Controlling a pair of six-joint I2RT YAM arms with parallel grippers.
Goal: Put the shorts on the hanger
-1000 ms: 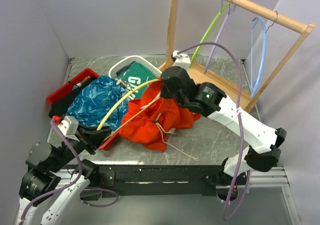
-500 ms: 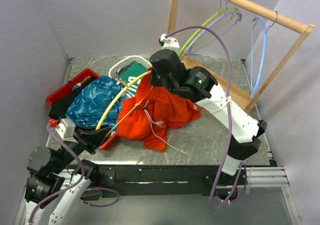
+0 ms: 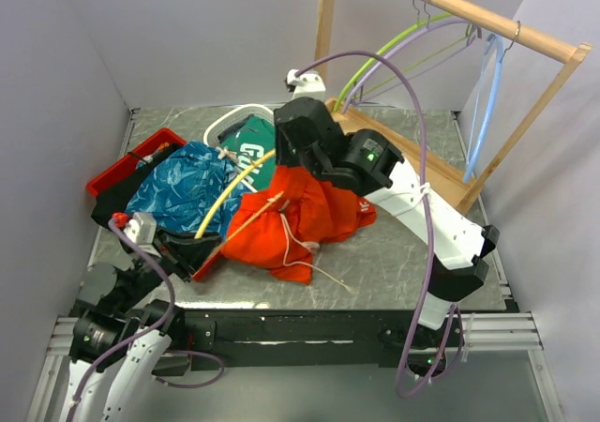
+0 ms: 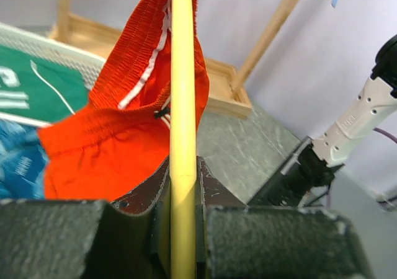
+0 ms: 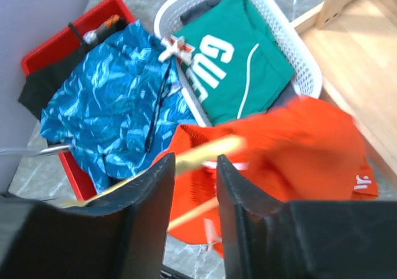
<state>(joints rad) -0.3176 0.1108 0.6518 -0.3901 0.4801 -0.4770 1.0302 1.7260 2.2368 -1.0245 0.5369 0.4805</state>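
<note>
The yellow hanger slants up from my left gripper, which is shut on its lower end; it shows as a yellow bar between the jaws of my left gripper. The orange-red shorts lie bunched on the table, with their waistband draped over the hanger's far end. My right gripper hovers above the shorts with its jaws apart and nothing between them. Below my right gripper, the shorts and the hanger look blurred.
A white basket holds a green garment. A blue patterned cloth lies over a red tray at the left. A wooden rack at the back right carries green, purple and light blue hangers.
My right gripper rose and moved to the back left with the shorts, then let go; the shorts sank onto the hanger. The left arm shifted right. The rack hangers swung.
</note>
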